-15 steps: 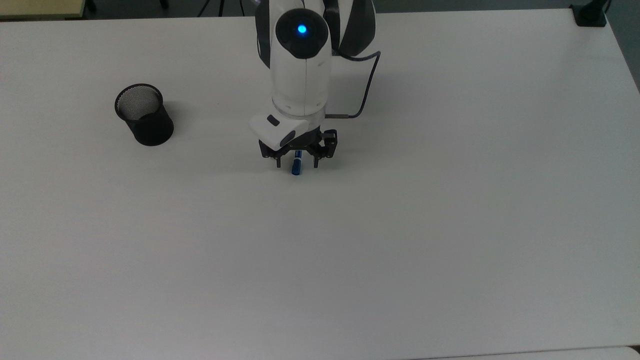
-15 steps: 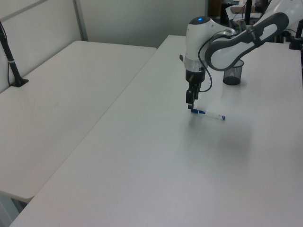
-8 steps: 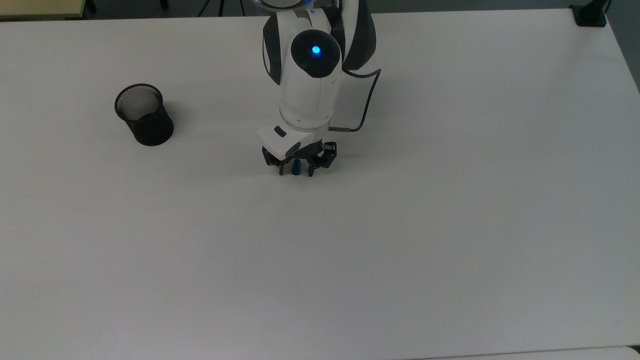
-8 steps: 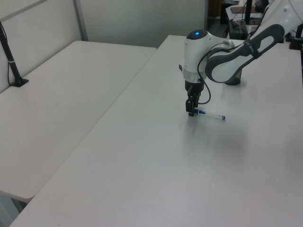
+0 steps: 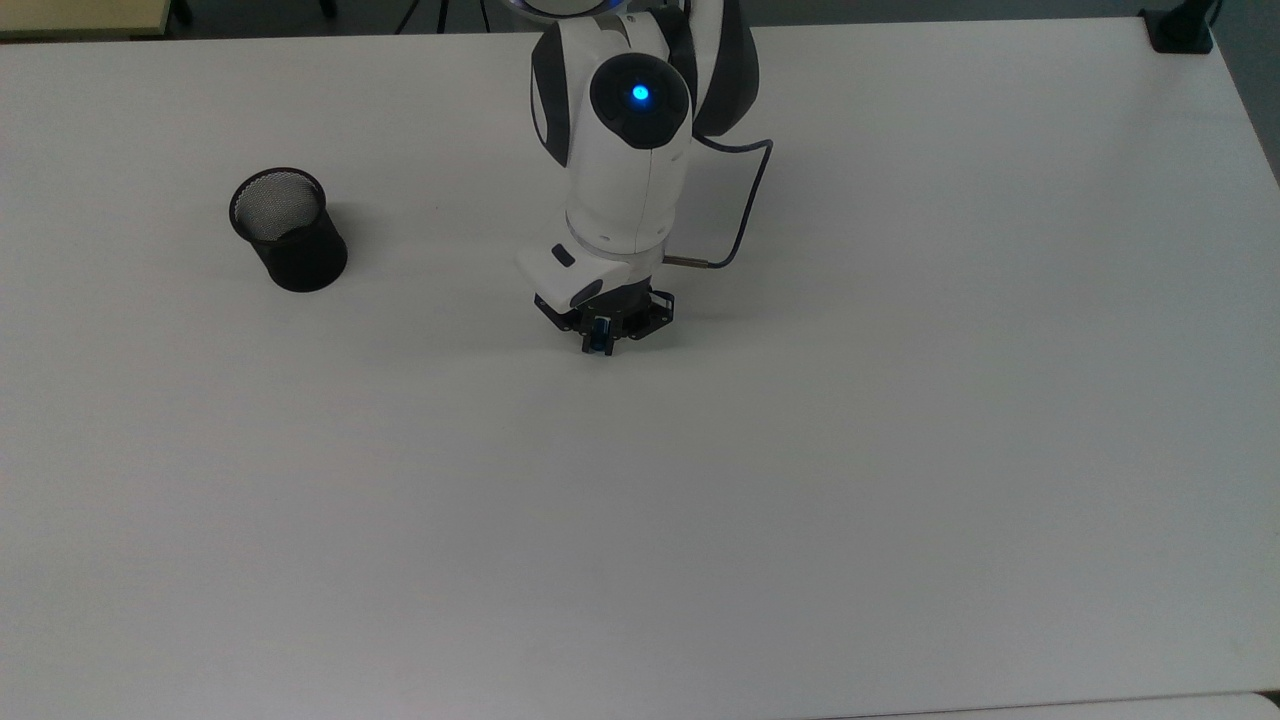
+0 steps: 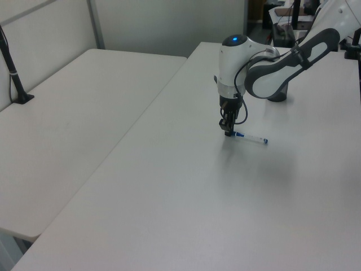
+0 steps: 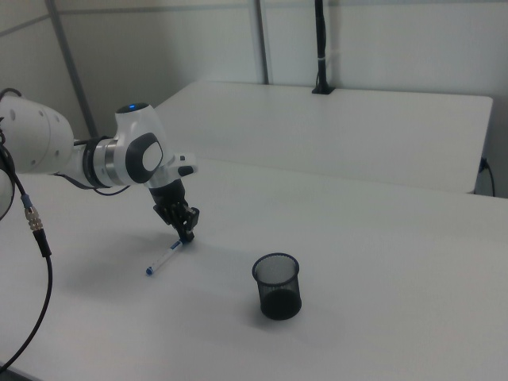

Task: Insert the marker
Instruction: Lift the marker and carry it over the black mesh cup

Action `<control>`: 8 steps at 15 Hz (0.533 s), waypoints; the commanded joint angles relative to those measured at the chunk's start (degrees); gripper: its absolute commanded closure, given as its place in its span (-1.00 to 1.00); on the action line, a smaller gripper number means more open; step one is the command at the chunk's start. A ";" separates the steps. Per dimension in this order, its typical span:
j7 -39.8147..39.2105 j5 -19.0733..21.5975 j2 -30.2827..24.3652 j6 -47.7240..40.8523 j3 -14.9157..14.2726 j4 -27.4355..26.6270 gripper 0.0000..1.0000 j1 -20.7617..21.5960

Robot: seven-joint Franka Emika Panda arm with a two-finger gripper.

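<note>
In the top view a black mesh cup [image 5: 288,230] stands upright toward the worktop's [image 5: 900,450] left edge, well apart from the gripper [image 5: 599,345] near the middle. Nothing lies between them. The gripper's fingers are closed on the blue cap end of the marker [image 6: 251,138], which lies flat. The left view shows its slim white barrel; the top view shows just the blue cap.

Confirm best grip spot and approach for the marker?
Judging by its pose, from straight above, fingers across the barrel: the marker lies flat on the table. The gripper sits at its blue end; that should hold, though a hold nearer the middle would swing less.
</note>
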 commanded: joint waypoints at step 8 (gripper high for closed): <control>-3.00 -0.17 -15.24 -9.42 0.00 -1.14 1.00 -5.92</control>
